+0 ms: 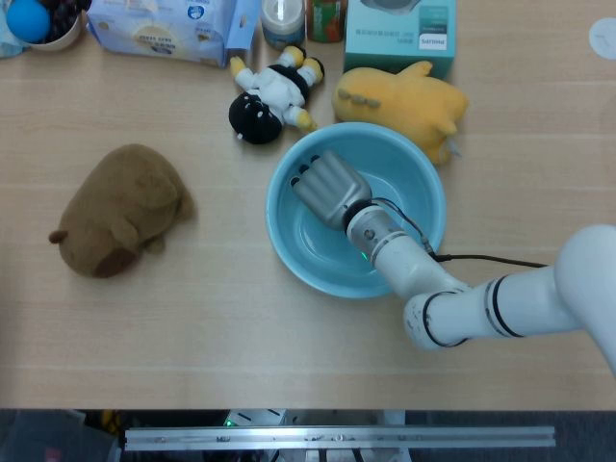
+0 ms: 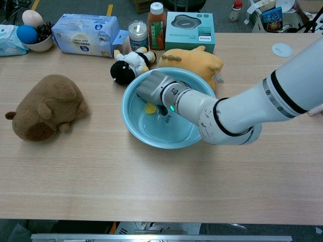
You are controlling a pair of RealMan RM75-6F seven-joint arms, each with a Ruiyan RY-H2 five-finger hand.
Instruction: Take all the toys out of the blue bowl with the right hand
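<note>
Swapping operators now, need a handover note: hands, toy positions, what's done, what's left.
Right hand is down inside the blue bowl, fingers over a small yellow toy; whether it grips the toy cannot be told.
Left hand is not in view.
Out on the table: brown plush to the left, black-and-white plush and yellow plush behind the bowl.
Left: lift the small yellow toy out and set it on the table.

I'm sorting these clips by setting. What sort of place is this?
Probably a robot lab or test workspace: a wooden table staged with plush toys such as the brown plush around a blue bowl, a robot hand reaching in, and cluttered floor beyond.
</note>
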